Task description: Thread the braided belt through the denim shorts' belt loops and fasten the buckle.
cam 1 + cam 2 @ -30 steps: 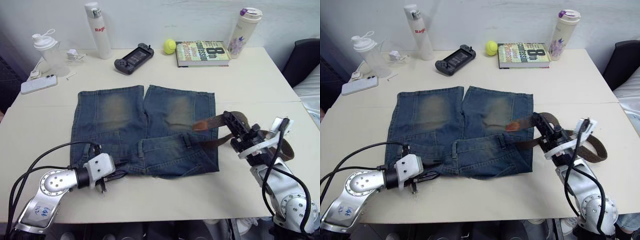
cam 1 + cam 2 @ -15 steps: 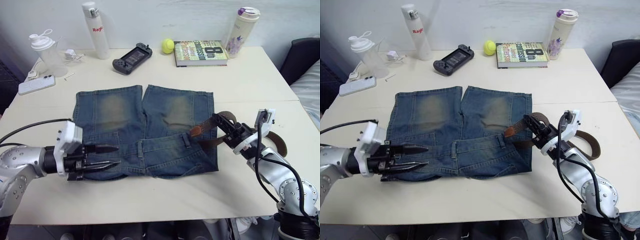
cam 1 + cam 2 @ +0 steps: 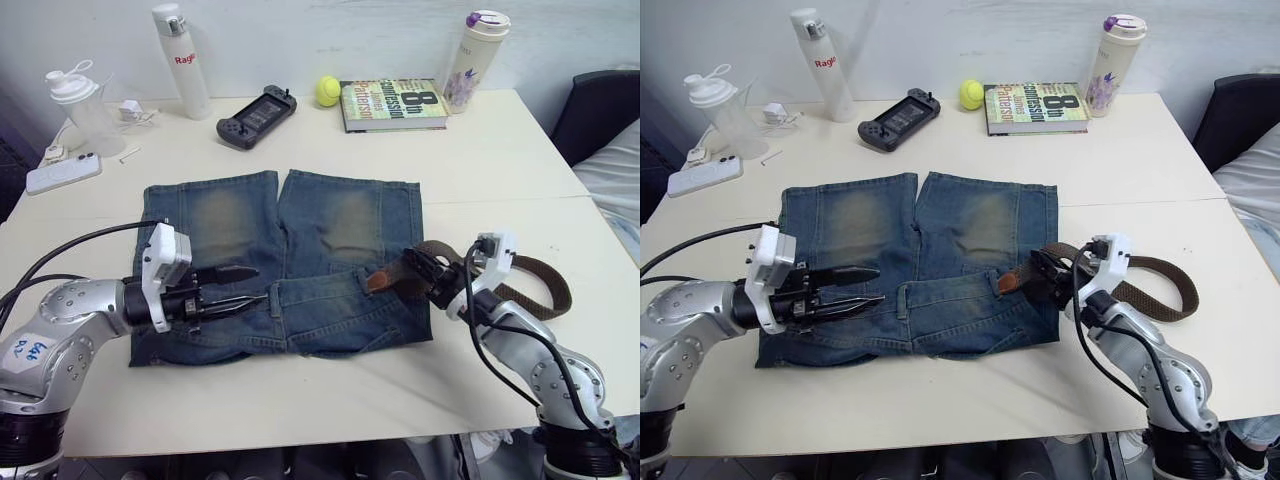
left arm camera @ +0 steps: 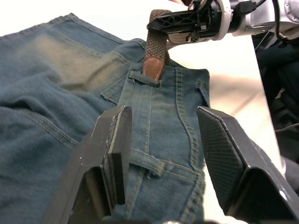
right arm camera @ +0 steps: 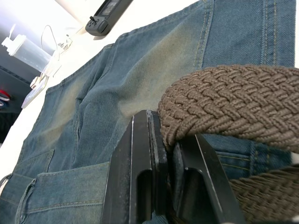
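The denim shorts (image 3: 250, 225) lie flat mid-table, waistband toward me. My right gripper (image 3: 412, 275) is shut on the braided belt (image 5: 233, 100) a short way behind its tan leather tip (image 3: 378, 281). That tip rests against one of the belt loops (image 4: 145, 78); I cannot tell whether it passes under. The rest of the belt curls on the table (image 3: 535, 290) to the right. My left gripper (image 3: 262, 284) hovers open over the waistband's left half, pointing at the tip, with another loop (image 4: 145, 161) between its fingers (image 4: 114, 149). The buckle is hidden.
Along the far edge stand a white bottle (image 3: 168, 60), a shaker bottle (image 3: 72, 100), a game controller (image 3: 255, 103), a tennis ball (image 3: 327, 90), a book (image 3: 392, 103) and a tumbler (image 3: 470, 45). A phone (image 3: 62, 172) lies far left.
The left gripper swung up from the shorts' front-left corner and now points right over the waistband. The right gripper carried the belt tip left to a waistband loop. The camera shifted too.
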### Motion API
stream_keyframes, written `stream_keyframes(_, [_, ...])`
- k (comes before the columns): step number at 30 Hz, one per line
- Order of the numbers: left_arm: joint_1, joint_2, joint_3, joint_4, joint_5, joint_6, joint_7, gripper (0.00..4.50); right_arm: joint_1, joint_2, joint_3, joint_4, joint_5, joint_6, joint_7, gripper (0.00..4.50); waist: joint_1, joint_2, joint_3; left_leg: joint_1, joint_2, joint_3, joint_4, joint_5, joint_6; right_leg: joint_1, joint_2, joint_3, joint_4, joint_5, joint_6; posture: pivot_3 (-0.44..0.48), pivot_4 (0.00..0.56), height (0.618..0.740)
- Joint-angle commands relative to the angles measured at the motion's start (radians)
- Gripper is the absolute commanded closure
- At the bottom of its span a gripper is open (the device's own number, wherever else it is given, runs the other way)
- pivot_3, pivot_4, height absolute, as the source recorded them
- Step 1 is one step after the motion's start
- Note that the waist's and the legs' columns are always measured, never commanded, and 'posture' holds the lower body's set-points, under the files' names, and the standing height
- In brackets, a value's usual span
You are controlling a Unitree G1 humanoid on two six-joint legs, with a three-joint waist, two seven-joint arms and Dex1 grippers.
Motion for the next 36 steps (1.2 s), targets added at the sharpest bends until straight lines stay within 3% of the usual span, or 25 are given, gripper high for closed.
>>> stream_keyframes(1, [-0.023,-0.011,-0.006,-0.006,0.011,-0.02,0.002,2.01,-0.01,0.034,0.023,-0.031,-0.03,-0.003,0.015,4.5,-0.001,0.0,0.0,0.0,0.0,0.0,0.0,0.0,0.0,0.0,0.0,0.0,0.0,0.0,0.0,0.0,0.15,0.74])
stream_keyframes(13, [-0.062,-0.031,-0.022,0.009,0.024,-0.01,-0.001,2.01,-0.023,0.004,-0.007,0.014,-0.162,0.003,0.102,4.5,0.001,0.0,0.0,0.0,0.0,0.0,0.0,0.0,0.0,0.0,0.0,0.0,0.001,0.0,0.0,0.0,0.15,0.74])
stream_keyframes(20, [-0.119,-0.033,-0.094,0.056,0.116,-0.093,-0.044,2.01,-0.012,0.112,0.058,0.043,-0.135,0.136,0.012,4.5,0.0,0.0,0.0,0.0,0.0,0.0,0.0,0.001,-0.001,-0.001,0.0,0.0,0.002,0.0,0.0,0.0,0.15,0.74])
stream_keyframes(27, [-0.282,-0.127,-0.328,0.267,0.399,-0.439,-0.138,2.01,-0.064,0.23,0.009,0.165,-0.043,0.257,-0.074,4.5,-0.002,-0.004,-0.002,0.001,0.0,0.002,0.0,0.001,-0.002,-0.001,0.001,0.001,0.003,0.0,0.0,0.0,0.15,0.74])
stream_keyframes(31, [-0.375,-0.228,-0.413,0.431,0.569,-0.705,-0.098,2.01,-0.094,0.273,-0.112,0.273,0.117,0.296,-0.158,4.5,-0.001,-0.01,-0.006,0.001,0.001,0.002,0.001,0.001,-0.002,0.0,0.002,0.0,0.003,0.0,0.0,0.0,0.15,0.74])
stream_keyframes(34, [-0.432,-0.282,-0.457,0.604,0.705,-1.016,-0.046,2.01,-0.124,0.283,-0.169,0.337,0.247,0.324,-0.239,4.5,-0.004,-0.011,-0.007,0.003,0.001,0.003,0.001,0.001,-0.002,0.0,0.002,0.001,0.004,0.0,0.0,0.0,0.15,0.74])
stream_keyframes(36, [-0.456,-0.301,-0.468,0.692,0.738,-1.159,-0.037,2.01,-0.139,0.288,-0.186,0.362,0.32,0.329,-0.29,4.5,-0.005,-0.012,-0.007,0.003,0.002,0.003,0.001,0.001,-0.002,0.0,0.002,0.001,0.004,0.0,0.0,0.0,0.15,0.74])
